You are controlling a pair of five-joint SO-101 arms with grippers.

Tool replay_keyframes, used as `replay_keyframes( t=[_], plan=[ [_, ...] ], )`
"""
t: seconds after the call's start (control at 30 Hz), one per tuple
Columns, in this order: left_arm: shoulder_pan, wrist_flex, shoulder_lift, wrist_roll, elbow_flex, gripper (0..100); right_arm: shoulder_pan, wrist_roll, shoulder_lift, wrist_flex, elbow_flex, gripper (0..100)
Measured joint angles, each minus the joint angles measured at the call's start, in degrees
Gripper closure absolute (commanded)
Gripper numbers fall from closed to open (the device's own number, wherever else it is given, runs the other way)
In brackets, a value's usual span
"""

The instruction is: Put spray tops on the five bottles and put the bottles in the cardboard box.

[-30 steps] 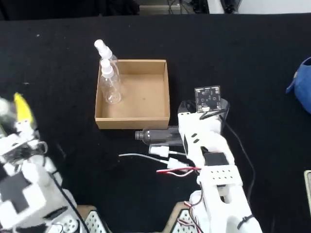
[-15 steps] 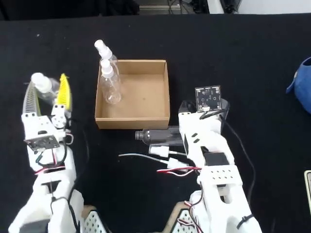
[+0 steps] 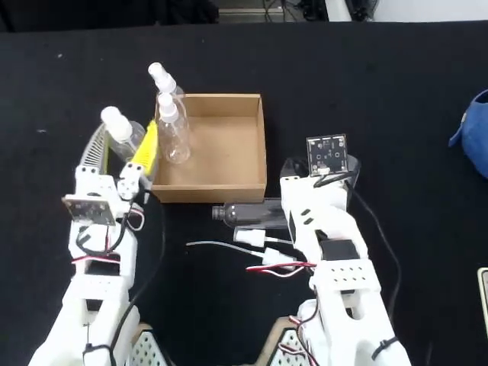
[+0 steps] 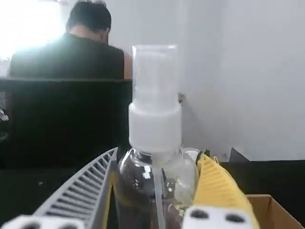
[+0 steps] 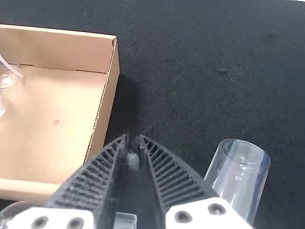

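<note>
Left gripper (image 3: 127, 131): fingers clamp capped bottle (image 4: 153, 143) mid-body.
Right gripper (image 5: 133, 140): fingers closed, empty.
Handling: likely light, slick, rigid.

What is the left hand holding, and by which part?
The left hand holds a spray bottle by its clear body, just below the white spray top.

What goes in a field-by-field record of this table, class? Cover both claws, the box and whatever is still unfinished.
left claw: shut on the held bottle, which has its spray top on, beside the box's left wall
right claw: fingers together, low by the box's right wall
cardboard box: open, with a boxed bottle inside, capped
corner bottle: capped, at the box's far-left corner
uncapped bottle: lying along the box's near wall
loose spray tops: two, in front of it
</note>
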Motion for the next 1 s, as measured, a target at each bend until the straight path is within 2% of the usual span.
replay_keyframes(
  t=[0.13,0.3,0.53,0.73,1.0],
  plan=[
    [0.9,8.3,-0.9,1.5,-2.8,97,0.0,0.0,0.0,0.0,0.0,98.7],
    [2.9,9.1,-0.4,1.6,-3.5,97,0.0,0.0,0.0,0.0,0.0,98.7],
    [3.8,3.6,7.7,1.6,-3.5,97,0.0,0.0,0.0,0.0,0.0,98.7],
    [3.8,-9.9,17.3,1.6,-3.9,97,0.0,0.0,0.0,0.0,0.0,98.7],
    [3.8,-13.4,24.8,1.8,-5.0,97,-0.1,0.0,0.0,0.0,0.0,98.7]
  ],
)
